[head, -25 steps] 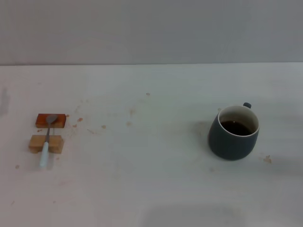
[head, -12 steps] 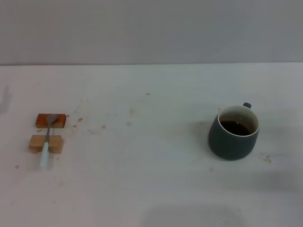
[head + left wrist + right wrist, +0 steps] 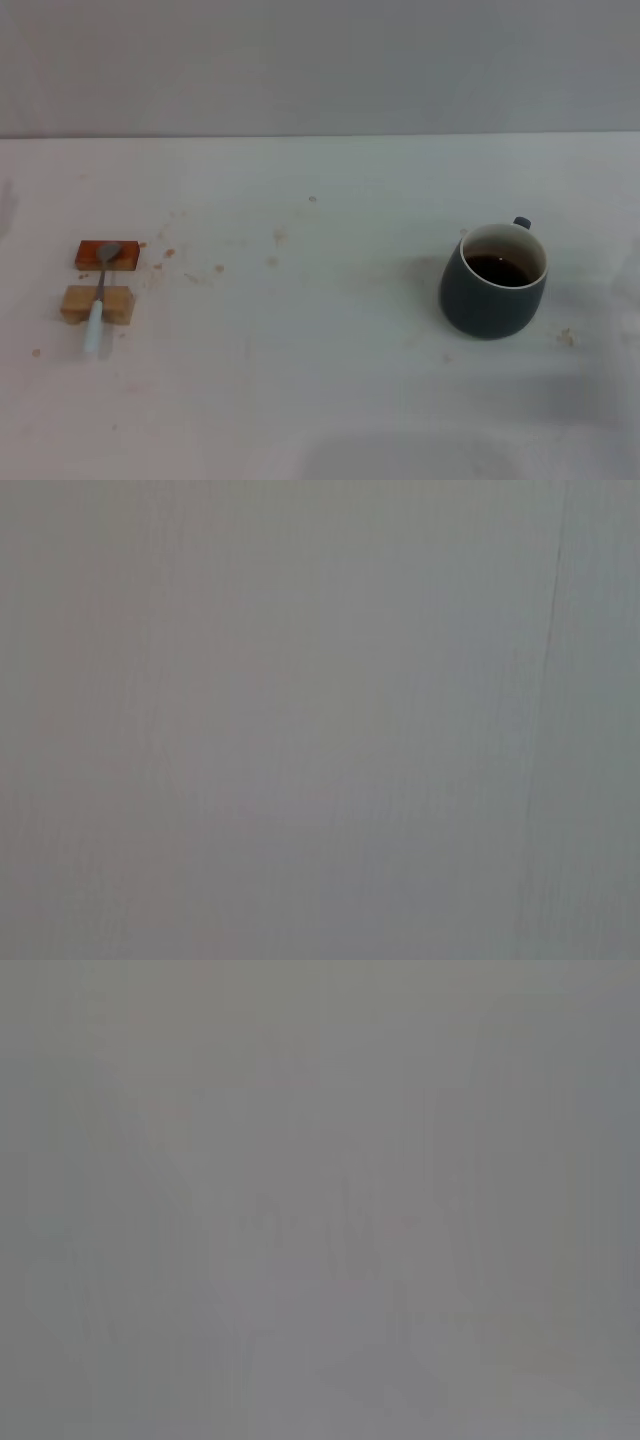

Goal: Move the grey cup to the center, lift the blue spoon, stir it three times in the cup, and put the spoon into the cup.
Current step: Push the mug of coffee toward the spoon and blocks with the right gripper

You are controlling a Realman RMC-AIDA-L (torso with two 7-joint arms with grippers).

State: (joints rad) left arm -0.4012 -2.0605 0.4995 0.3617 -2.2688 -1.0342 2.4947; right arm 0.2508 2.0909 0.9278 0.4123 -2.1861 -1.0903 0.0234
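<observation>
Nothing has moved: grey cup right, blue spoon left; pincers unseen, no writing.

An orange block and a tan block sit close together, one behind the other, on the stained white table, with small brown specks scattered just beside them.

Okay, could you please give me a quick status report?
Neither gripper in view. Grey cup upright at table's right, uncentered. Blue spoon resting across two blocks, left. Nothing in the way.
</observation>
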